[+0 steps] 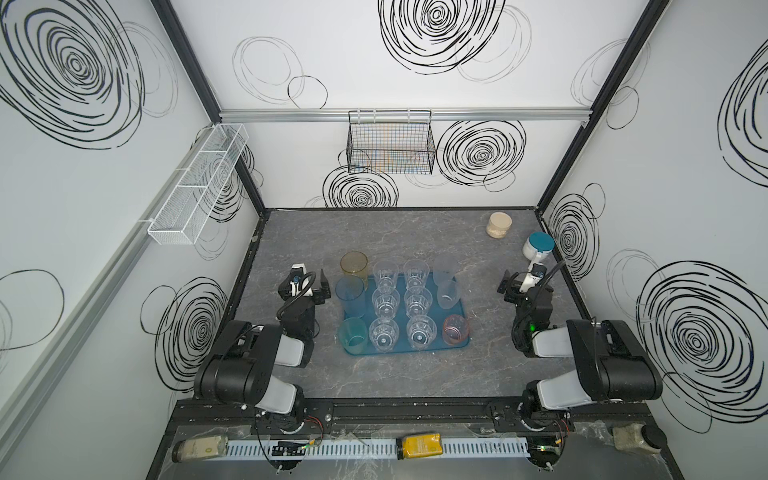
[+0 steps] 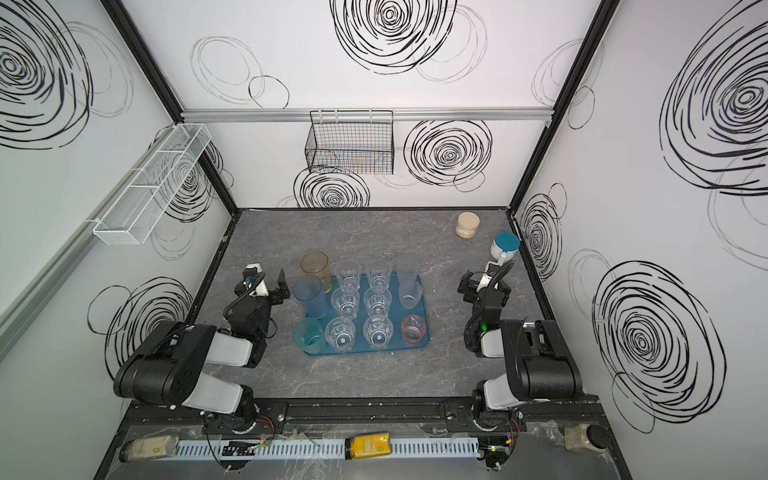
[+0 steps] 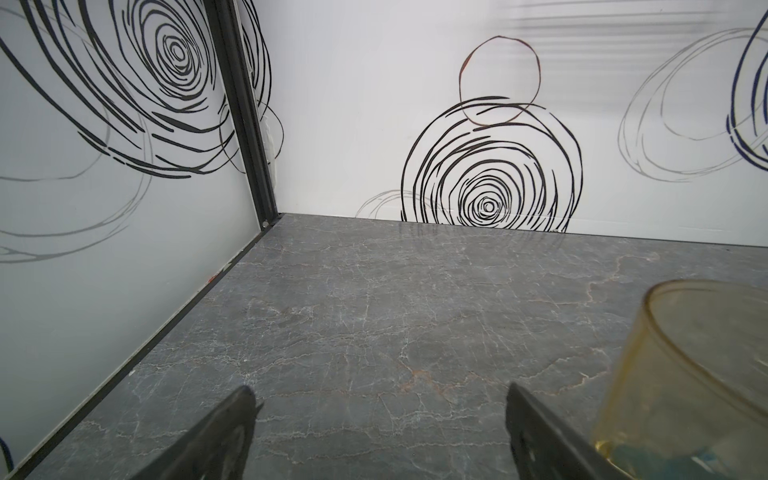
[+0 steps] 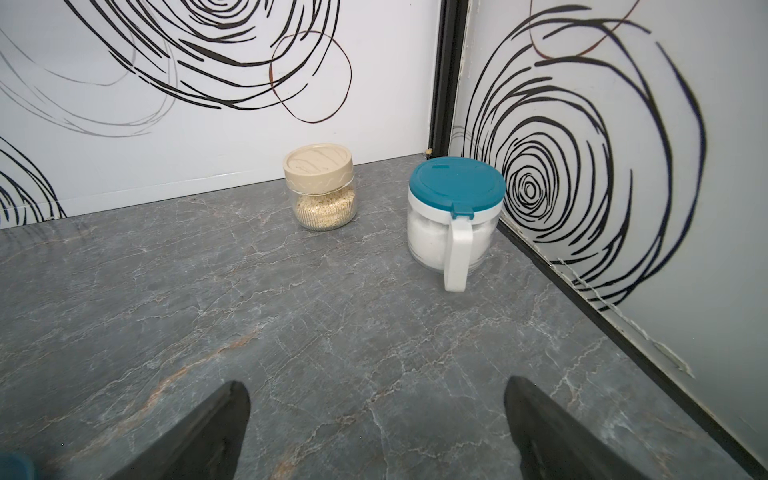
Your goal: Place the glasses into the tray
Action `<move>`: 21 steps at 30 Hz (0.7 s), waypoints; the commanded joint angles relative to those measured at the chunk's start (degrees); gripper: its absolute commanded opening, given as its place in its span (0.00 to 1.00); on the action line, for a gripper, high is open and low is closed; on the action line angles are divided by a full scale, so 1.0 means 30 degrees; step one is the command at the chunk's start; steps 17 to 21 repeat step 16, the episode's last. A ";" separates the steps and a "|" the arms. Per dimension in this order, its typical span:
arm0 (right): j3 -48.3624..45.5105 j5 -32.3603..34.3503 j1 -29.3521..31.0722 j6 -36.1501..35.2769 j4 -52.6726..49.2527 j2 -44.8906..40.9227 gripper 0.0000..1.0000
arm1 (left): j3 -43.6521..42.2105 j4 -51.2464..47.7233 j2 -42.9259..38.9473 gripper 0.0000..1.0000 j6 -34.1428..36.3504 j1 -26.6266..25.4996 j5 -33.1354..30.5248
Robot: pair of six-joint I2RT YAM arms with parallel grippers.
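Observation:
The dark teal tray (image 1: 415, 351) (image 2: 374, 352) lies mid-table in both top views. Several glasses stand upright on it: clear faceted ones (image 1: 385, 303) in the middle columns, blue (image 1: 350, 295) and teal (image 1: 352, 334) at its left edge, pink (image 1: 455, 328) and frosted grey (image 1: 448, 293) at its right. An amber glass (image 1: 354, 266) (image 3: 685, 374) and a second frosted grey glass (image 1: 445, 268) stand at the far corners; whether their bases sit inside the rim I cannot tell. My left gripper (image 1: 307, 286) (image 3: 380, 392) hovers open left of the tray, holding nothing. My right gripper (image 1: 521, 282) (image 4: 376, 386) stands open to the right, also with nothing in it.
A squat beige jar (image 1: 498, 225) (image 4: 320, 187) and a white handled cup with teal lid (image 1: 539, 247) (image 4: 455, 216) stand at the back right near the wall. Wire baskets (image 1: 390, 143) hang on the walls. A yellow bottle (image 1: 419, 445) lies on the front rail.

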 commanded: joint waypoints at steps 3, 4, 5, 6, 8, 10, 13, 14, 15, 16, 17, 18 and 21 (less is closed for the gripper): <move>0.0005 0.0314 0.0115 -0.0256 0.0953 -0.0002 1.00 | 0.0005 0.1521 -0.0020 0.96 0.0147 -0.0100 -0.0242; 0.0006 0.0329 0.0118 -0.0256 0.0952 -0.0001 1.00 | 0.0016 0.1531 -0.0011 0.96 0.0146 -0.0100 -0.0233; 0.0014 0.0327 0.0114 -0.0256 0.0953 -0.0004 1.00 | 0.0036 0.1524 -0.0018 0.96 0.0146 -0.0101 -0.0248; 0.0003 0.0333 0.0104 -0.0269 0.0953 -0.0015 1.00 | 0.0015 0.1524 0.0008 0.96 0.0146 -0.0101 -0.0242; 0.0004 0.0324 0.0140 -0.0263 0.0953 -0.0010 1.00 | 0.0039 0.1514 0.0024 0.96 0.0347 -0.0140 -0.0079; 0.0003 0.0402 0.0193 -0.0288 0.0982 -0.0009 1.00 | 0.0141 0.1286 0.0050 0.96 0.1269 -0.0354 0.1933; 0.0003 0.0410 0.0200 -0.0284 0.0953 -0.0027 1.00 | 0.0284 0.0998 0.0005 0.96 0.1094 -0.0156 0.2290; 0.0004 0.0426 0.0195 -0.0285 0.0954 -0.0026 1.00 | 0.0375 0.0680 -0.0048 0.96 0.0873 0.0072 0.2716; -0.0012 0.0418 0.0199 -0.0287 0.0981 -0.0004 1.00 | 0.0455 0.0482 -0.0097 0.96 0.0709 0.0393 0.3177; -0.0025 0.0409 0.0199 -0.0285 0.0983 -0.0020 1.00 | 0.0457 0.0425 -0.0126 0.96 0.0693 0.0454 0.3292; -0.0025 0.0409 0.0199 -0.0285 0.0983 -0.0020 1.00 | 0.0457 0.0425 -0.0126 0.96 0.0693 0.0454 0.3292; -0.0025 0.0409 0.0199 -0.0285 0.0983 -0.0020 1.00 | 0.0457 0.0425 -0.0126 0.96 0.0693 0.0454 0.3292; -0.0025 0.0409 0.0199 -0.0285 0.0983 -0.0020 1.00 | 0.0457 0.0425 -0.0126 0.96 0.0693 0.0454 0.3292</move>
